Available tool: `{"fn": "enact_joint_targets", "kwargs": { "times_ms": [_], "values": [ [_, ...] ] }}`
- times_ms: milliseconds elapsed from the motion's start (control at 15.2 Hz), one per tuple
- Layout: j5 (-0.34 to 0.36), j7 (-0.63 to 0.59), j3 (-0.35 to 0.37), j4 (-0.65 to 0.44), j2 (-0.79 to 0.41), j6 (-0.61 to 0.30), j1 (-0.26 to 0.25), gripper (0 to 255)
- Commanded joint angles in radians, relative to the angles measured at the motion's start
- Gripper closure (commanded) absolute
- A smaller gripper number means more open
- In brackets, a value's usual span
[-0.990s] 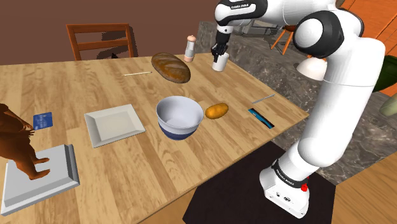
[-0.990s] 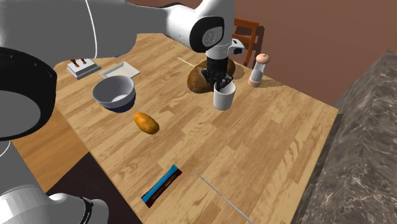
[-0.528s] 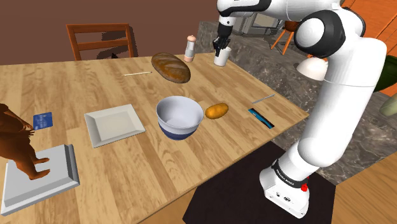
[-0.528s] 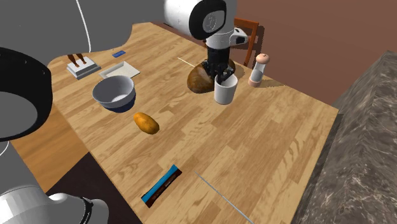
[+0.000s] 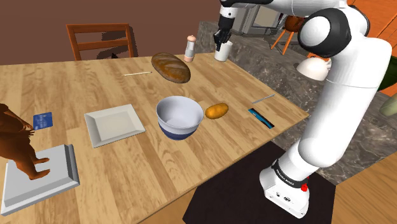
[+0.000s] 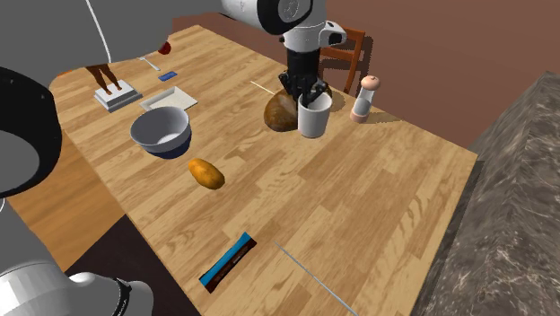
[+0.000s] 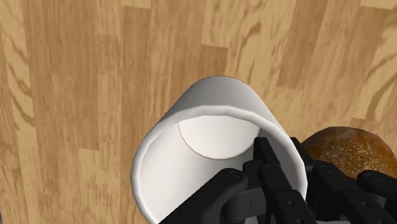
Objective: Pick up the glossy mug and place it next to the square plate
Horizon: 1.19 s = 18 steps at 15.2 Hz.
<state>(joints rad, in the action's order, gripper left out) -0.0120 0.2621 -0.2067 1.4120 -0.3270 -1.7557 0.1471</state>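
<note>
jaws pinch mug (image 6: 313, 119) rim, one finger inside, so it hangs clear of desk (image 5: 76, 86); plate (image 5: 114, 125) well off.

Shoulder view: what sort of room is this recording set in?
Probably a home dining area or kitchen: a wooden table with a chair behind it, a bread loaf and bowl on it, a marbled counter alongside.

Your arm (image 5: 347, 83) is stretched toward the tabletop (image 6: 377, 206) far edge, wrist pointing straight down, gripper (image 6: 307, 95) fingers clamped across the white mug (image 6: 312, 122) rim.
</note>
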Motion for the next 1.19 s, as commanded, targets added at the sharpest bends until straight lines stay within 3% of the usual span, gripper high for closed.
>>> {"fn": "enact_joint_targets", "kwargs": {
  "times_ms": [0, 528, 1122],
  "values": [
    [0.012, -0.037, 0.010, 0.060, 0.042, -0.017, -0.029, 255],
    [0.053, -0.216, 0.071, 0.261, 0.194, -0.060, -0.143, 255],
    [0.071, -0.424, 0.163, 0.378, 0.290, -0.071, -0.255, 255]
  ]
}}
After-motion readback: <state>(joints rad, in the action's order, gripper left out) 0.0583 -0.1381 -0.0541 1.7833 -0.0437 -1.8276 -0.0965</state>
